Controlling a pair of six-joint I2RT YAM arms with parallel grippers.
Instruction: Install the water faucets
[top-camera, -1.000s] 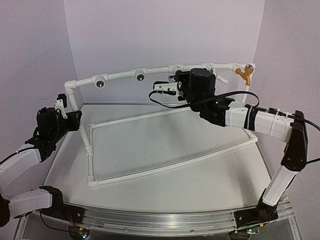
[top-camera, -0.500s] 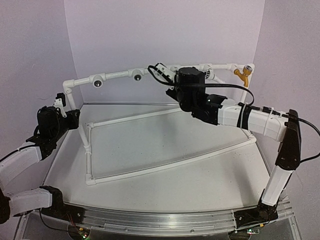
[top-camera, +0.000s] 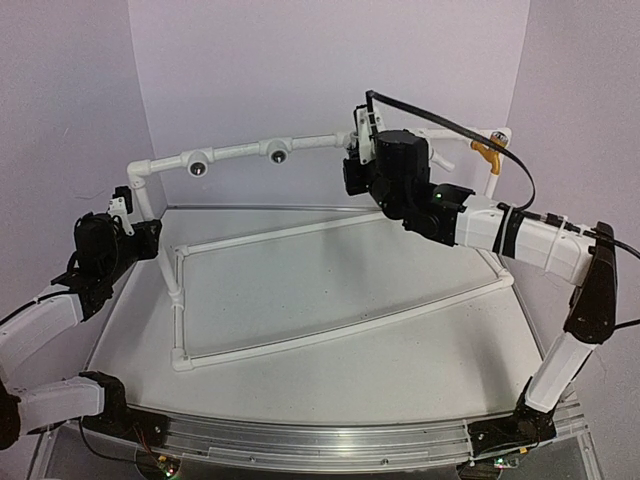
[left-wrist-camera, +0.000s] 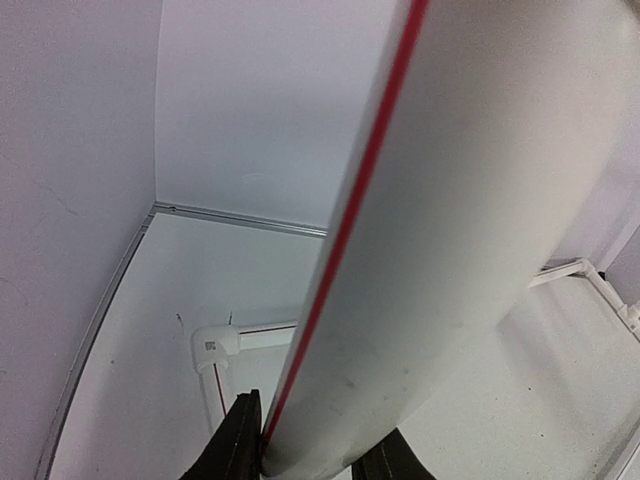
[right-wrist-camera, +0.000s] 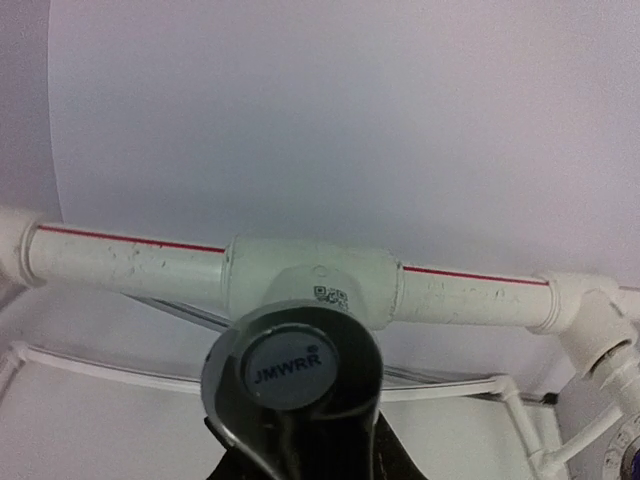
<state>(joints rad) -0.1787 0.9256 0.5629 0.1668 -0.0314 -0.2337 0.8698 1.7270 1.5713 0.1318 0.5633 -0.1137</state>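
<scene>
My right gripper (top-camera: 352, 160) is up at the top rail of the white pipe frame (top-camera: 240, 152), shut on the silver-grey faucet (right-wrist-camera: 290, 375). In the right wrist view its round cap reads JMWRR and sits just in front of a white tee fitting (right-wrist-camera: 315, 285); I cannot tell if they touch. The orange-yellow faucet (top-camera: 487, 152) hangs at the rail's right end. A white faucet lever (top-camera: 440, 158) shows just right of my right arm. My left gripper (top-camera: 124, 208) is shut on the frame's left upright pipe (left-wrist-camera: 450, 200), which fills the left wrist view between the dark fingers (left-wrist-camera: 240, 440).
Two tee fittings with dark round holes (top-camera: 200, 166) (top-camera: 279, 152) sit on the left half of the rail. The frame's base pipes (top-camera: 330, 335) lie across the white table. Purple walls close in behind and on both sides. A black cable (top-camera: 450, 125) loops over my right arm.
My right gripper has turned in place with the silver faucet to face the tee fitting on the rail. The left arm has not moved.
</scene>
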